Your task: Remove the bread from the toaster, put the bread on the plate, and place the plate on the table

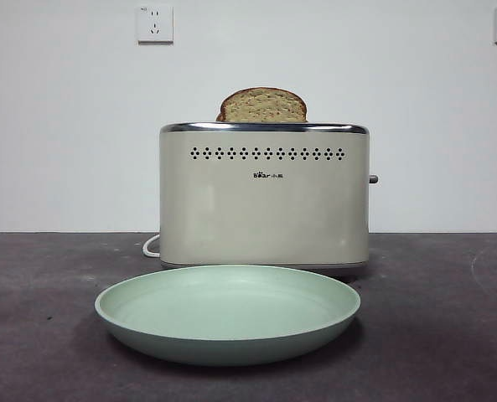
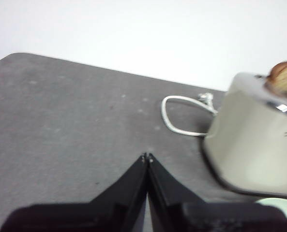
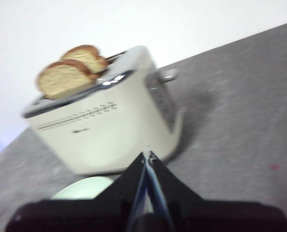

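Bread (image 1: 263, 106) in toaster (image 1: 265, 197), plate (image 1: 227, 314) just before

Each wrist view shows the robot's own hand. The left hand (image 2: 146, 156) is matte black: two flat, wedge-shaped jaws tapering to thin tips, rising from a broad black base. The right hand (image 3: 148, 155) looks the same, black and angular, with a bluish sheen along its inner edges.

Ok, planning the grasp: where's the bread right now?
In the front view, the bread stands upright in the toaster top slot, centre, behind the plate.
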### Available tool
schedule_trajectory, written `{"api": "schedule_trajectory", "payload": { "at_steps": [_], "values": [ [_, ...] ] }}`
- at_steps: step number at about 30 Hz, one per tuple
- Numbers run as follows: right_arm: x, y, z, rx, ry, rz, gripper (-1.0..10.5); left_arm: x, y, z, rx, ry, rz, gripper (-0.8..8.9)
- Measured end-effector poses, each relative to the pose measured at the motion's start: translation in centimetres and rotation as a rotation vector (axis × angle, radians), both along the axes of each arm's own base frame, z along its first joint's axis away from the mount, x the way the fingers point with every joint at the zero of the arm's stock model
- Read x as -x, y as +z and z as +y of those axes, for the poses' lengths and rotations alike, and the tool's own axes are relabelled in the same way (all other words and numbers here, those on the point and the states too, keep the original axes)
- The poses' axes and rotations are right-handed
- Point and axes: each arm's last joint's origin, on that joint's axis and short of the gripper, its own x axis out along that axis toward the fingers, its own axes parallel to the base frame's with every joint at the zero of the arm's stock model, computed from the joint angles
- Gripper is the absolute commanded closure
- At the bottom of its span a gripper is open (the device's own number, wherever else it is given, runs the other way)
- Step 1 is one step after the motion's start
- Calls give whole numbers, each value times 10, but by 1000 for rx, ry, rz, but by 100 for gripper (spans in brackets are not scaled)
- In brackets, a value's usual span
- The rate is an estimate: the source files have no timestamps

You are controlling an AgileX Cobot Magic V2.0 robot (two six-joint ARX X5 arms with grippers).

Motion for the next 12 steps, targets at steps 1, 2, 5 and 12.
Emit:
{"api": "schedule_trajectory", "payload": {
  "at_steps": [1,2,5,12],
  "values": [
    [-1,5,1,-2,17,18,959,2,6,-1,3,-15,6,820],
    [-1,11,1,-4,36,39,959,3,12,-1,7,-37,14,820],
    [-5,31,4,-5,113,107,959,7,31,-4,26,-123,42,820],
    [-14,82,9,51,312,267,959,5,71,-9,45,-296,157,820]
  ]
}}
